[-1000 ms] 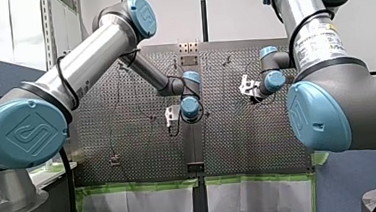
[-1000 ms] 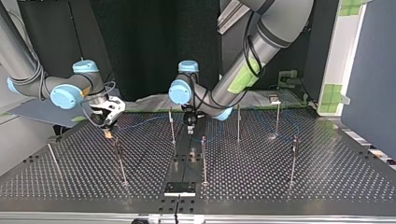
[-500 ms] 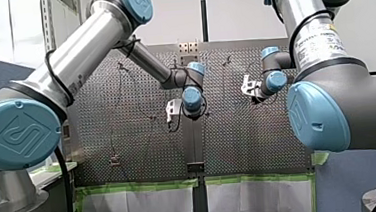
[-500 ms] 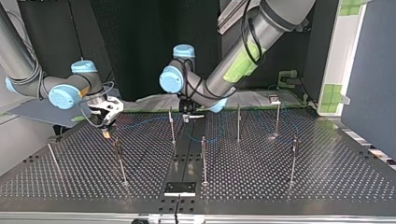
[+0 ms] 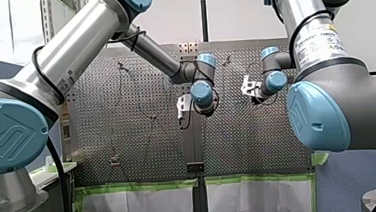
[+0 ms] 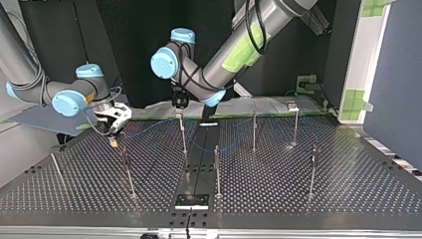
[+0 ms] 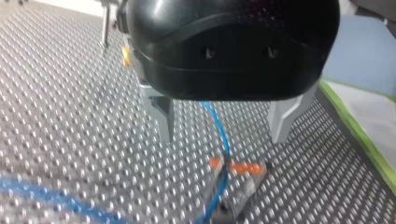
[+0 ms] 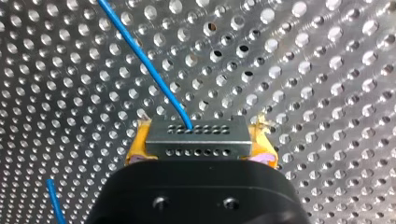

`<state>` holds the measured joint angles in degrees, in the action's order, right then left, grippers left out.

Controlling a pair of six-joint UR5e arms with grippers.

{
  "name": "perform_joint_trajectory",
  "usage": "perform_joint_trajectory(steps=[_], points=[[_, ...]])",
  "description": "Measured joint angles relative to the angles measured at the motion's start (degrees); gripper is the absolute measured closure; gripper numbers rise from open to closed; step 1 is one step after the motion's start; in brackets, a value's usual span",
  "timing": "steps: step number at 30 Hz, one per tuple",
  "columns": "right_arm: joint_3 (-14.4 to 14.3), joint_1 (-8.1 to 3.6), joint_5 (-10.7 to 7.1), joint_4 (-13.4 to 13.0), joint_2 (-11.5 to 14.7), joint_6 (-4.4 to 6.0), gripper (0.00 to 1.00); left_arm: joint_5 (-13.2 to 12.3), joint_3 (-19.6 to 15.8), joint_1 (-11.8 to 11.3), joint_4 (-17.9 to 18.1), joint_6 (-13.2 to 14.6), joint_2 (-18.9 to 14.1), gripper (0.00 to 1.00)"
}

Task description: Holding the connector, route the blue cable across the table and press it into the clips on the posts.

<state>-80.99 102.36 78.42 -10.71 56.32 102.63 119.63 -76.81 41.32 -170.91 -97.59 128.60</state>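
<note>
In the right wrist view my right gripper (image 8: 198,147) is shut with its yellow pads on the grey connector (image 8: 196,136). The blue cable (image 8: 144,65) leaves the connector over the perforated table. In the top view this gripper (image 6: 115,132) hangs low at the left. My left gripper (image 7: 224,126) is open, and its metal fingers (image 7: 163,114) straddle the blue cable (image 7: 219,130) above an orange-marked clip (image 7: 236,168). In the top view it (image 6: 179,102) hovers just over a post (image 6: 183,134) near the middle. The cable (image 6: 199,145) droops between the posts.
Several thin posts stand on the perforated table (image 6: 278,184), among them one (image 6: 217,169) at the centre, one (image 6: 254,132) beside it and one (image 6: 127,169) near my right gripper. A black plate (image 6: 191,200) lies at the near edge. Green-taped sheets (image 5: 143,204) hang below.
My left arm has risen and swung toward the top view's left, from by the central posts to above the neighbouring post. My right gripper has held still with the connector.
</note>
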Motion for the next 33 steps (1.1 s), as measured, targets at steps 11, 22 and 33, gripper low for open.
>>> perform_joint_trajectory(steps=[11, 22, 33], points=[[0.0, -1.52, 0.0, 0.9, 0.0, -0.04, 1.0, 1.8, 1.3, 1.8, 4.6, -4.6, 1.4, 0.0], [0.0, -1.78, -0.58, 1.5, 0.1, -0.3, 1.0, 4.7, 6.1, 3.1, 3.3, -9.2, 6.1, 0.0], [0.0, -1.82, -1.8, 1.5, 0.2, -0.3, 1.0, 7.7, 11.8, 4.4, 0.1, -10.3, 10.2, 0.0]])
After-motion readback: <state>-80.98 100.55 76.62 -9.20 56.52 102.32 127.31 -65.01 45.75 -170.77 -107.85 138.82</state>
